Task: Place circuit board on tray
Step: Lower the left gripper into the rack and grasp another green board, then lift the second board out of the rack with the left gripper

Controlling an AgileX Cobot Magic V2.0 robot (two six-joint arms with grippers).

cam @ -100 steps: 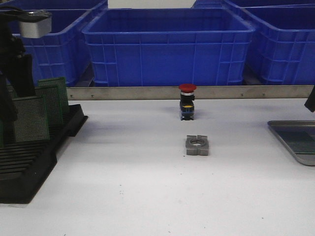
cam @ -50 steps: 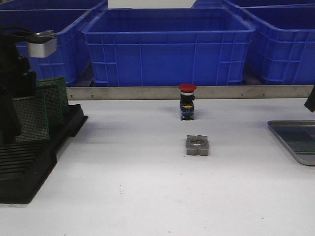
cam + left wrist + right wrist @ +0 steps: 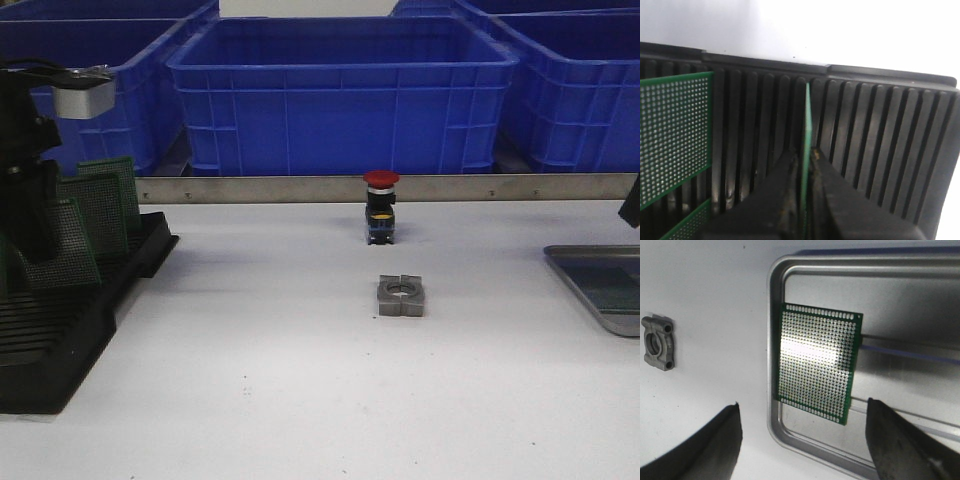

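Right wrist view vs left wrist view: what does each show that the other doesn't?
Only the right wrist view: the metal tray with one green circuit board lying flat in it, a grey metal bracket on the white table beside the tray, and the right fingers spread wide.

Only the left wrist view: the black slotted rack, boards standing in its slots, and the left fingers pinched on the edge of one upright board.

Both: green perforated boards and white tabletop.

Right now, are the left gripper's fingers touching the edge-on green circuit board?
Touching: the left wrist view shows both fingers pressed against the circuit board, no gap.
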